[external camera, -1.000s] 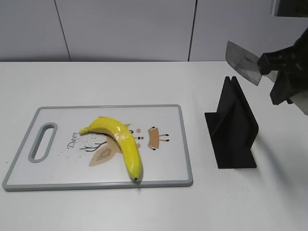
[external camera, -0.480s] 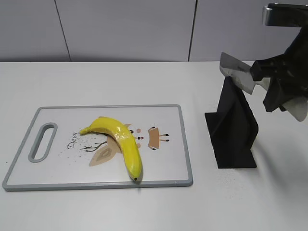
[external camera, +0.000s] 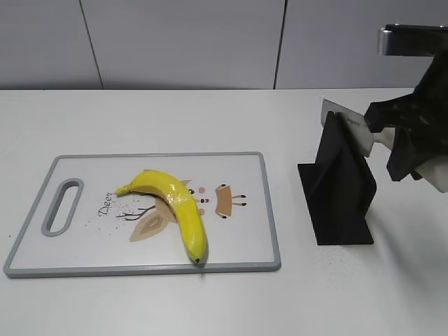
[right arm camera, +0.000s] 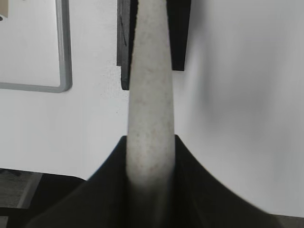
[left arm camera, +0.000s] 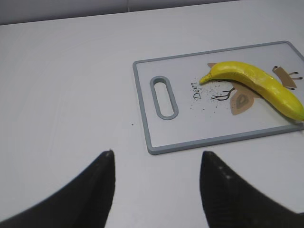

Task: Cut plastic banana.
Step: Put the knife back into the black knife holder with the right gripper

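Yellow glossy plastic banana (external camera: 175, 204) lies uncut at centre of grey-rimmed white cutting board (external camera: 268, 210), lower left of exterior view. Right gripper (right arm camera: 149, 156), jaws clamped on pale-handled steel knife (external camera: 350, 126), holds blade at black knife stand (external camera: 339, 185). Left gripper (left arm camera: 156, 159) idle, jaws apart, w/ nothing between.

The right gripper (external camera: 392, 129), clamped on the handle of the knife (external camera: 348, 126), has come down and leftward over the last second. The blade, which earlier hung clear above the black knife stand (external camera: 338, 183), now sits with its lower part behind the stand's top edge (whether it has entered the slot cannot be told). The blade's tilt has also eased, so it lies lower and closer to the stand's upright fins.
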